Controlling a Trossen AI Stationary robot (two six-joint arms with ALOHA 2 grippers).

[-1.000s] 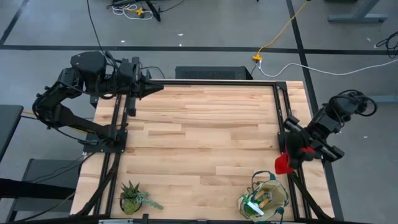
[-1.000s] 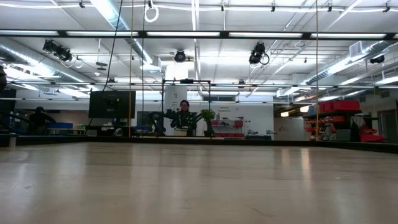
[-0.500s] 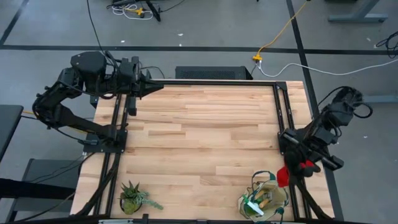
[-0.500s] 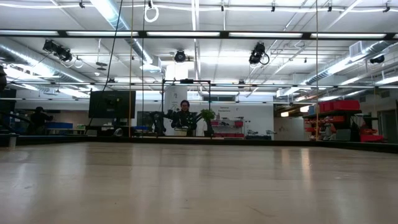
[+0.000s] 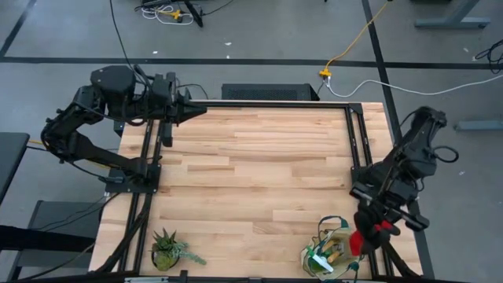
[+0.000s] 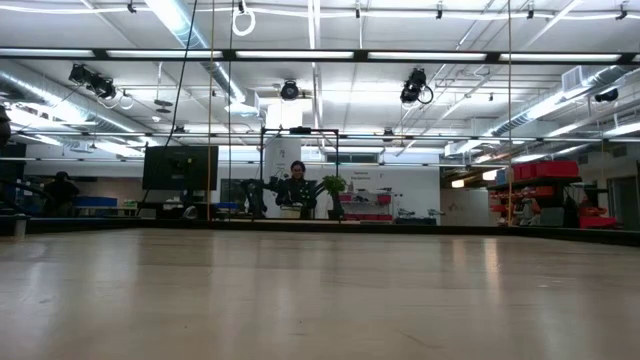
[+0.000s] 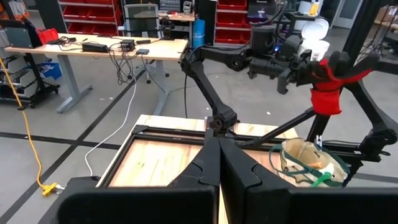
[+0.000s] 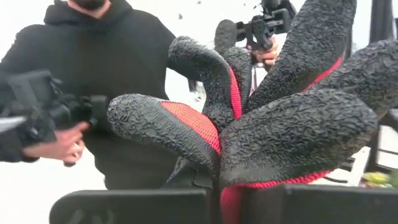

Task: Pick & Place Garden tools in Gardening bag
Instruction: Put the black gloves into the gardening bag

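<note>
My right gripper is shut on the red-and-black glove pair, just over the right rim of the gardening bag at the table's near right. The beige bag with green trim stands upright with wooden-handled tools and the bright green piece inside. The left wrist view shows the gloves hanging above the bag. In the right wrist view the gloves fill the picture. My left gripper is shut and empty at the table's far left corner. My right gripper pinches the glove pair between its two fingers at the red part nearest the jaws; the black glove fingers fan out beyond it. The gripper comes slanting from the far right. The gloves are clear of the table, above the bag.
A small spiky potted plant stands at the near left. The black frame rails run along both table sides. Bare wood lies across the table's middle. A person in a dark hoodie stands beyond the table in the right wrist view.
My right gripper has carried the gloves toward the table's near edge, from beside the right rail to just over the bag's right rim, staying shut on them. The left arm has kept still.
</note>
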